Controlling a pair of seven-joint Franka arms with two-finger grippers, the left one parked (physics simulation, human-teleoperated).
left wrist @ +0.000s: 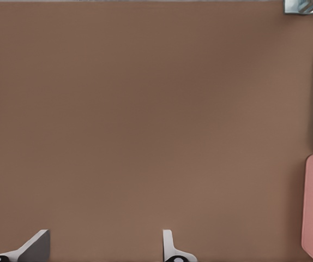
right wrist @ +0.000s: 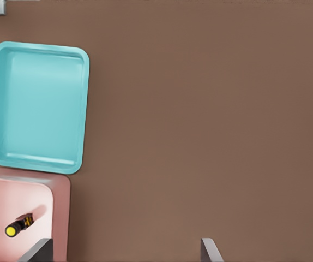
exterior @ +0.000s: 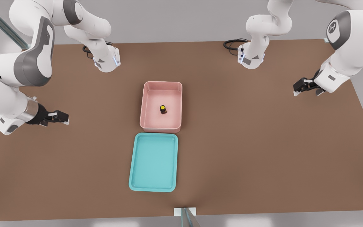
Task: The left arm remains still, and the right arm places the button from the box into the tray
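The black two-finger gripper (exterior: 62, 118) on the white right arm (exterior: 17, 69) hangs over bare table at the front view's left, well apart from both containers. In the right wrist view its two fingertips (right wrist: 38, 251) stand wide apart w/ only brown tabletop between them, so it's released, holding nothing.

Counts: 1 button, 1 box, 1 tray.

The tiny dark brown button with a round yellow cap (exterior: 163, 109) sits inside the pale pink rectangular plastic box (exterior: 146, 101), roughly mid-floor, clear of all four walls. It looks upright in the front view (the wrist view shows it from the side, at a slant, cap toward the camera).

The shallow teal rectangular tray (exterior: 133, 164) lies just beside the box, short edge to short edge w/ a narrow gap, nearer the front camera.

Between gripper & box there's just open brown tabletop (exterior: 263, 151); the box's tall walls ring the button. Black cables (exterior: 232, 43) curl at the arm bases along the far edge. A small pale bracket w/ a glassy strip (exterior: 185, 213) sits at the near edge.

No readable writing on the button, box or tray.
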